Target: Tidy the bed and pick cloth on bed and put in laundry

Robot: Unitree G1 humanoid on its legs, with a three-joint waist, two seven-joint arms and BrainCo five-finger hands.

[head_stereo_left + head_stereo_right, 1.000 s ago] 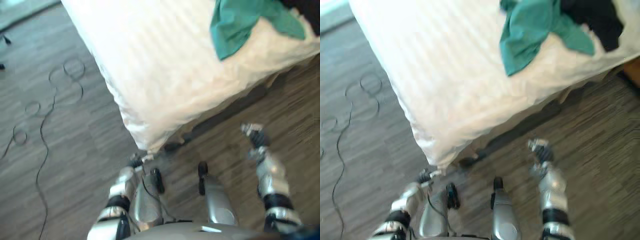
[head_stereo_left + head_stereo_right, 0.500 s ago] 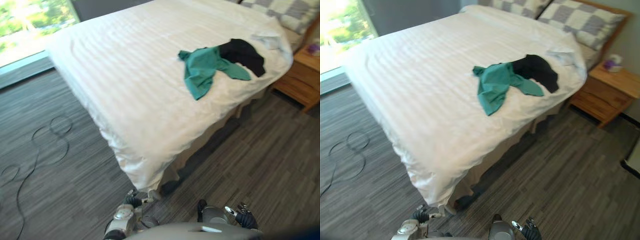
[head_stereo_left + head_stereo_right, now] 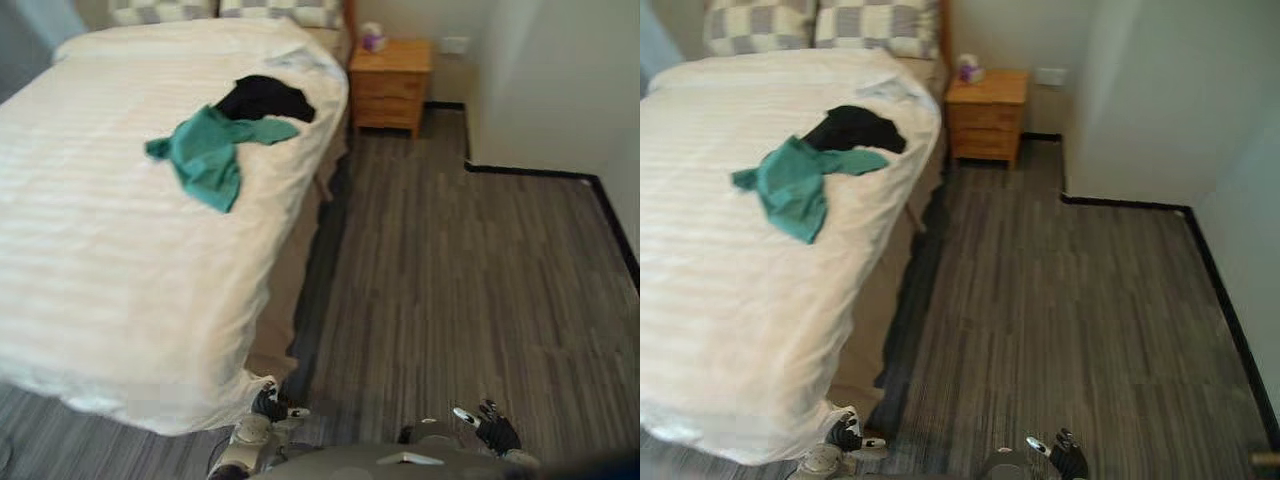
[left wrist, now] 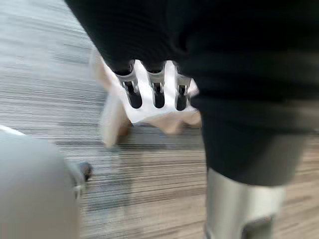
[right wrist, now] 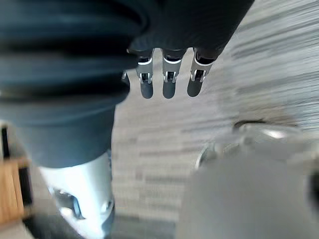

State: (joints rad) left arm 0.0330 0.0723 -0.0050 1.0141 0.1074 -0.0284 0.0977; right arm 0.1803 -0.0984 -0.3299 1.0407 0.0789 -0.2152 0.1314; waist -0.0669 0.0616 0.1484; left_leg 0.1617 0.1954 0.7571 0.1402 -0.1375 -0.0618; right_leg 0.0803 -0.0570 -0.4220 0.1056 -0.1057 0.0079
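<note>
Low at the sides, left robot hand and right robot hand, fingers apparently relaxed.

White, faintly striped bedspread; teal cloth; black cloth; pillows apparently grey-white checked.

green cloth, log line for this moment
green cloth: on bed, untouched | black cloth: touching it | left robot hand: open | right robot hand: open
</note>
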